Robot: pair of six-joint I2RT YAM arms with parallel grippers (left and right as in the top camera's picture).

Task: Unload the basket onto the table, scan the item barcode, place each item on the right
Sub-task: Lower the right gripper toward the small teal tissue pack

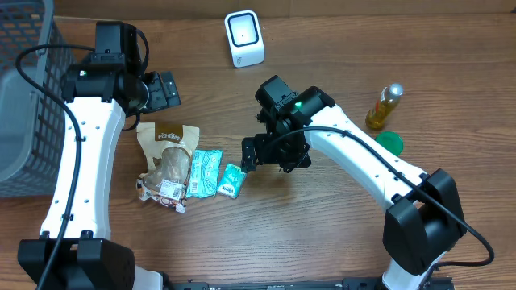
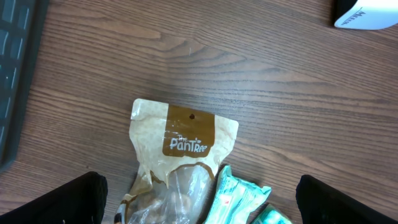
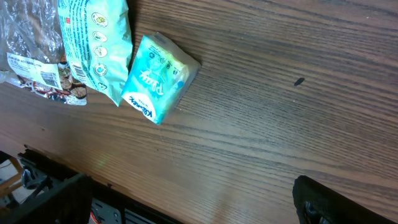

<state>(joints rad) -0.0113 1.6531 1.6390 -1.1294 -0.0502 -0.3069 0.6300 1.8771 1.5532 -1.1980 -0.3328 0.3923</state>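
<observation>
Nearest the front edge lie three items in a row: a brown snack bag (image 1: pixel 168 157), a green packet (image 1: pixel 205 172) touching its side, and a small teal tissue pack (image 1: pixel 232 180) just beside that. None of them is held. The right gripper (image 1: pixel 272 155) hangs just beside the tissue pack with its jaws spread wide and nothing between them. The left gripper (image 1: pixel 164 90), further back over the top of the snack bag, is also wide open and empty.

So the step in hand looks like picking an item to scan. The next move calls for lowering over one pack, closing on it, and carrying it to the white scanner (image 1: pixel 244 39) at the far edge, code side facing it (the snack bag's white label shows a barcode in the right wrist view).

The table (image 1: pixel 322 234) is wood-grain and flat. A bottle (image 1: pixel 385 106) and green lid (image 1: pixel 390 142) stand at the right, and a grey basket (image 1: pixel 24 97) is at the far left.
</observation>
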